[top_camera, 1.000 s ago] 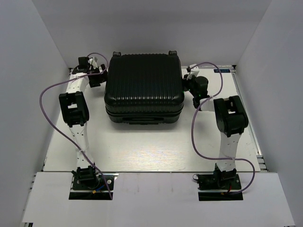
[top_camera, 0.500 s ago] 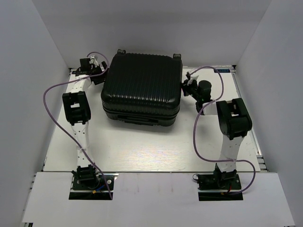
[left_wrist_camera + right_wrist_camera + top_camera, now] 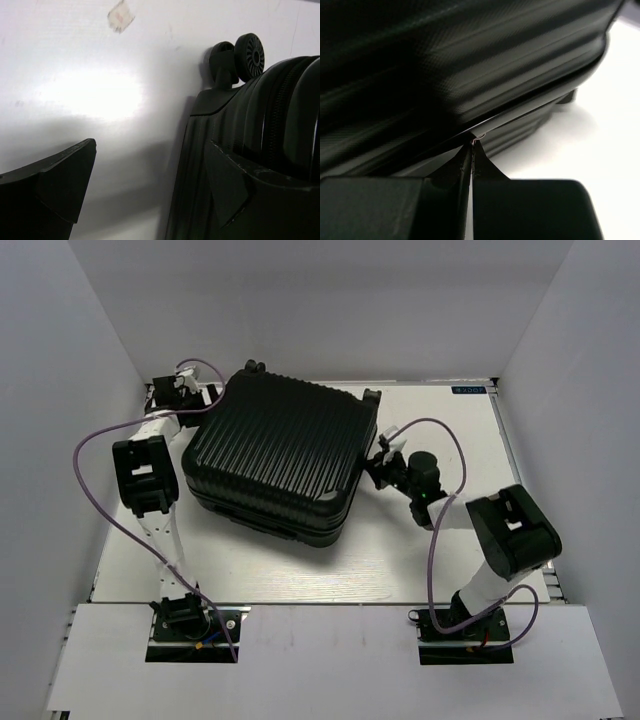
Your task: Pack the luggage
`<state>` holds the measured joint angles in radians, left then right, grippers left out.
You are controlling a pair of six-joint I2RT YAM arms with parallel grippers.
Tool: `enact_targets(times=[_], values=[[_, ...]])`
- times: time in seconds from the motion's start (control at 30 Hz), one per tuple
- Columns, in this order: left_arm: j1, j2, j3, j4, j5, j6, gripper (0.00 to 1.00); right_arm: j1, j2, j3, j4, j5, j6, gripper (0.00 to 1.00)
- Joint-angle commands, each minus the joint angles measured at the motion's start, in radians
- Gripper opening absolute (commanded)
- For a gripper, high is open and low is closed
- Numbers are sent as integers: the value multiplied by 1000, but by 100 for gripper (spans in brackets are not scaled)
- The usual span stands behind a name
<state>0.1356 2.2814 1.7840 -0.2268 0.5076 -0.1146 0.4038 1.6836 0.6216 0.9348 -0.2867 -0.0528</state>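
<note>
The big black ribbed hard-shell suitcase (image 3: 275, 465) lies skewed centre-left on the white desk (image 3: 420, 560), my left claw (image 3: 150, 150) released beside its upper-left corner, my right claw (image 3: 472, 145) clenched at its right edge.

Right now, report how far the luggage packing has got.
Done: the luggage lies closed on the table, shell up and askew. In hand: the right jaws, shut, sit with their tips at its side seam; the left jaws stand open beside a wheel, gripping nothing. Left: whether the zip is fully run cannot be told, and nothing to pack is in view.
</note>
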Motion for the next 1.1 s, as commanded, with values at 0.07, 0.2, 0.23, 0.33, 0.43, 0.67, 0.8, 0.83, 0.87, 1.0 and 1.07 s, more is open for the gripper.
enact_targets(times=[0.07, 0.2, 0.23, 0.33, 0.43, 0.67, 0.8, 0.83, 0.87, 1.0, 1.07], values=[[-28, -143, -118, -37, 399, -79, 100, 214, -117, -121, 81, -195, 197, 0], [-10, -70, -51, -32, 434, -131, 100, 199, -150, -160, 29, 207, 257, 0], [-10, -53, -17, -31, 442, -138, 100, 181, -154, -154, 29, 278, 260, 0], [-11, -19, -6, 41, 468, -200, 100, 159, -108, -96, 38, 418, 263, 0], [-11, 9, 26, 75, 474, -215, 100, 138, -32, 6, 32, 536, 300, 0], [-8, 85, 123, 83, 490, -227, 100, 70, 206, 270, 108, 721, 243, 0], [-10, 125, 156, 107, 497, -256, 99, 37, 289, 267, 340, 266, 125, 0], [-10, 133, 166, 110, 494, -276, 99, 27, 283, 270, 307, 239, 148, 0], [-5, 133, 170, 113, 490, -289, 99, 24, 275, 274, 282, 201, 151, 0], [15, 9, 62, -27, 232, -341, 100, 21, 228, 239, 247, 120, 154, 0], [21, -150, 40, -319, -208, -352, 100, 24, 206, 233, 196, 129, 159, 0]])
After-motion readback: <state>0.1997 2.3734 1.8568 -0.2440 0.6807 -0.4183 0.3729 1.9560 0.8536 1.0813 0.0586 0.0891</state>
